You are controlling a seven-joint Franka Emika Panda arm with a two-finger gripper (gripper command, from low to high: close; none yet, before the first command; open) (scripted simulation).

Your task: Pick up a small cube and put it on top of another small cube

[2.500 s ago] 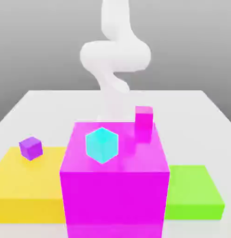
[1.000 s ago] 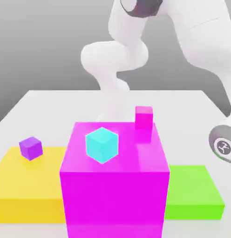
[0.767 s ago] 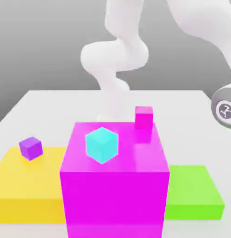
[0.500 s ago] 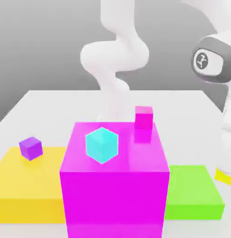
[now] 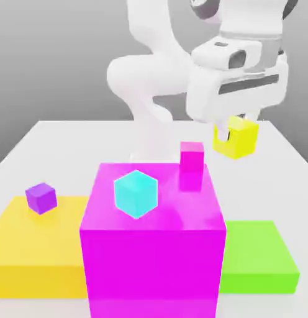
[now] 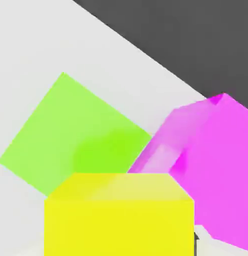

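1. gripping the small cube, the gripper hangs at the exterior view's upper right.
2. the cyan cube sits on the magenta block, centre frame.

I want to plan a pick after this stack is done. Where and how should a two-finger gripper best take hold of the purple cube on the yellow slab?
Probably from straight above, fingers closing on two opposite vertical faces of the purple cube. It sits alone on the low yellow slab, so its sides look free, but it is turned cornerwise to the slab's edges, so the wrist should rotate to match.
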